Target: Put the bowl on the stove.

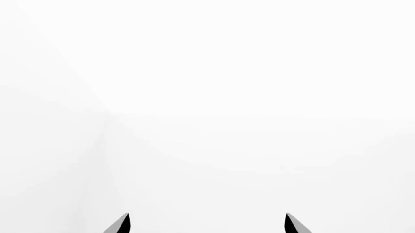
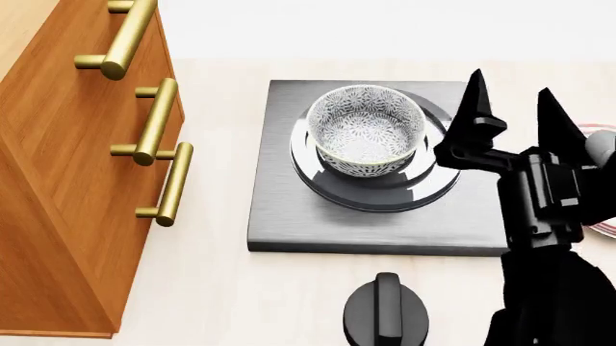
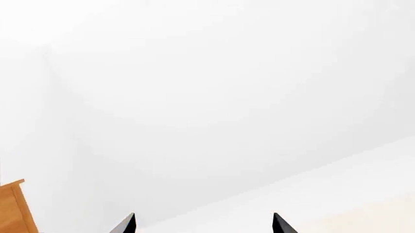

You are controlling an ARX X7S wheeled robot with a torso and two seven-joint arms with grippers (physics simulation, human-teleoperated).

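Pale worktop [image 2: 212, 288]: bowl [image 2: 365, 130] upright on stove [image 2: 288, 216] burner; right pincer [image 2: 510, 97] apart, empty, just beside bowl. Left pincer [image 1: 207, 223] apart, facing white wall.

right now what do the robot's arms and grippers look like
Only the right gripper shows in the head view: matte black, with two flat, pointed, triangular fingers on a blocky black wrist and arm. No cables or markings are visible. In the left wrist view, the left gripper shows only two dark pointed fingertips.
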